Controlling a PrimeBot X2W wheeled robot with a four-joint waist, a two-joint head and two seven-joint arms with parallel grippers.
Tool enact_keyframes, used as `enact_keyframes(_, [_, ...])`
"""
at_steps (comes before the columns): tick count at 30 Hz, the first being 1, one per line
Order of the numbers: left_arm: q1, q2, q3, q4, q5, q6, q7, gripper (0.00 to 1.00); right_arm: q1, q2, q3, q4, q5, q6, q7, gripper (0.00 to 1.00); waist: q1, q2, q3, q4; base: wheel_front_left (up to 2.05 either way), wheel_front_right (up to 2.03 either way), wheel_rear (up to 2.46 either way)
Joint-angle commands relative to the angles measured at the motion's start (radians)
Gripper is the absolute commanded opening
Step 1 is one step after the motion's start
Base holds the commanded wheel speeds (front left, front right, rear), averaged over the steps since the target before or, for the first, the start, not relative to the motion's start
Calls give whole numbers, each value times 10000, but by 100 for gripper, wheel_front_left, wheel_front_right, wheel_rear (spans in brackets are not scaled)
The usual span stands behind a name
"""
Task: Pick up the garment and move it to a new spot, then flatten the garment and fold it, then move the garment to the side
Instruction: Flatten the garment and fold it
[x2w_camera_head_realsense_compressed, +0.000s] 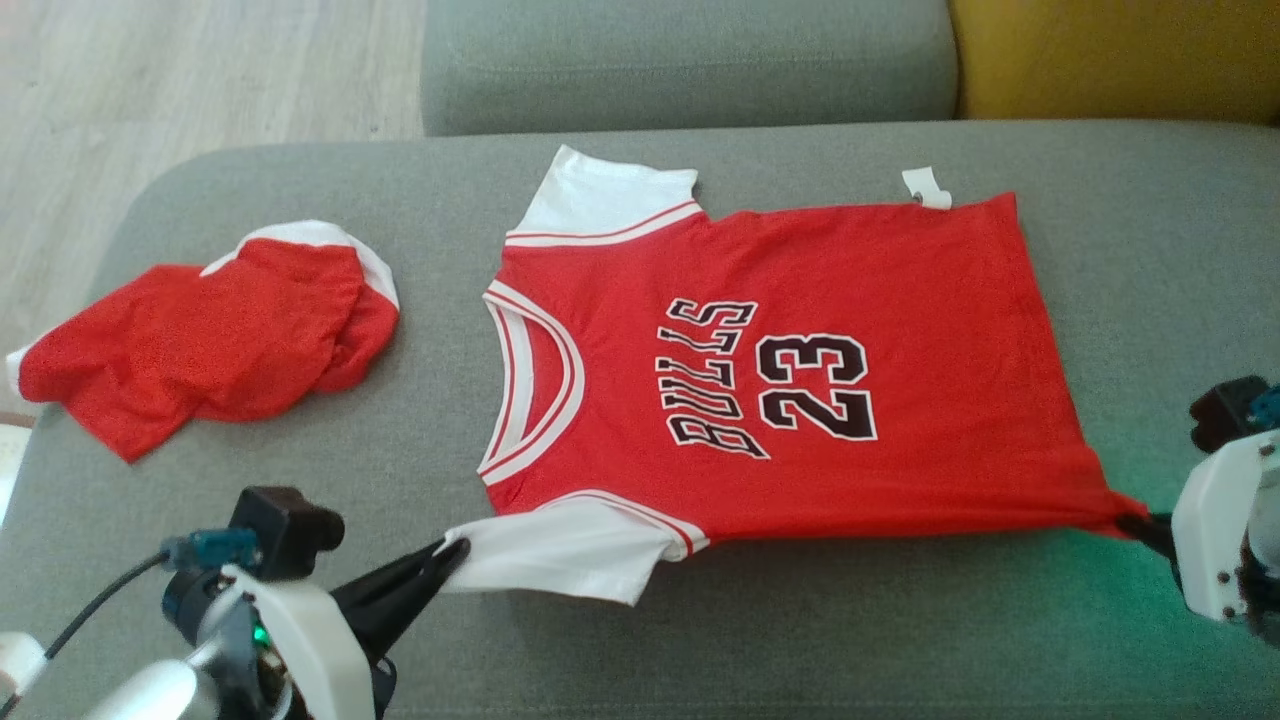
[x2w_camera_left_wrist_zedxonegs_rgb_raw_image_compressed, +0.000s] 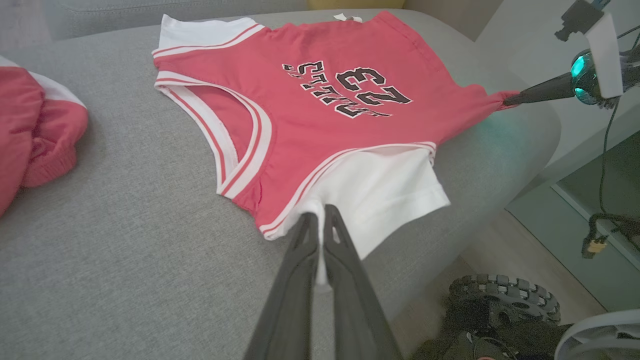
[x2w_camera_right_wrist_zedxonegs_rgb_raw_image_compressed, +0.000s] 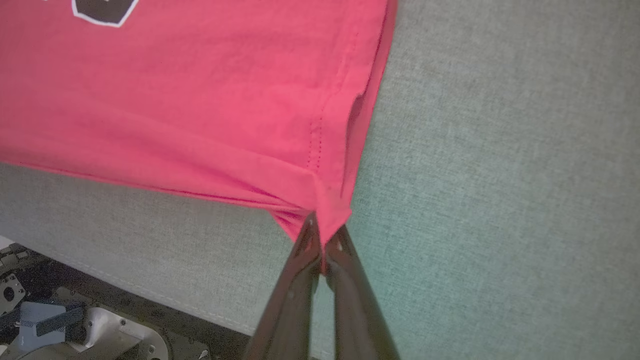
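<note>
Both pinch the jersey (x2w_camera_head_realsense_compressed: 800, 380), jaws fully closed: the left tool (x2w_camera_head_realsense_compressed: 452, 553) on the near white sleeve (x2w_camera_head_realsense_compressed: 560, 550), the right tool (x2w_camera_head_realsense_compressed: 1135, 522) on the near hem corner (x2w_camera_head_realsense_compressed: 1105, 505). It lies spread on the grey sofa cushion (x2w_camera_head_realsense_compressed: 900, 620). To flatten well, pull evenly apart, near edge taut and low.

- A grey woven upholstered seat (x2w_camera_head_realsense_compressed: 900, 620) is spread across most of the head view and is rounded at its upper left corner.
- A grey back cushion (x2w_camera_head_realsense_compressed: 690, 60) is seen along the top centre, behind the seat.
- A mustard-yellow cushion (x2w_camera_head_realsense_compressed: 1110, 55) is set just beside it, in the upper right corner.
- Pale wood-grain floor (x2w_camera_head_realsense_compressed: 200, 70) is shown at the upper left.
- A green tint (x2w_camera_head_realsense_compressed: 1120, 470) is cast on the fabric at the right edge.
</note>
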Motion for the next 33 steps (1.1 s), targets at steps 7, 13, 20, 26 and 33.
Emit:
enact_keyframes(7, [-1529,338,737,0,482,255,38,0,-605,-310,-665,-236,-477,33,126,0,1,-1,589,-77,0,0,0])
enact_keyframes(13, [-2763,70,637,789,974,185,305,0,-1287,150,-1011,76,-1043,33,332,0,1,-1,1151,-84,0,0,0])
enact_keyframes(20, [-4268,-524,226,2169,1266,-91,450,0,-2054,717,-1139,661,-1749,33,466,0,1,-1,1798,-110,0,0,0])
enact_keyframes(26, [-5269,-969,-248,3446,1435,-220,241,0,-2588,1177,-1199,1171,-2143,33,278,0,1,-1,2262,-193,0,0,0])
enact_keyframes(33, [-6096,-1360,-877,4687,1568,-263,-194,0,-2939,1687,-1027,1583,-2367,33,53,0,1,-1,2605,-336,0,0,0])
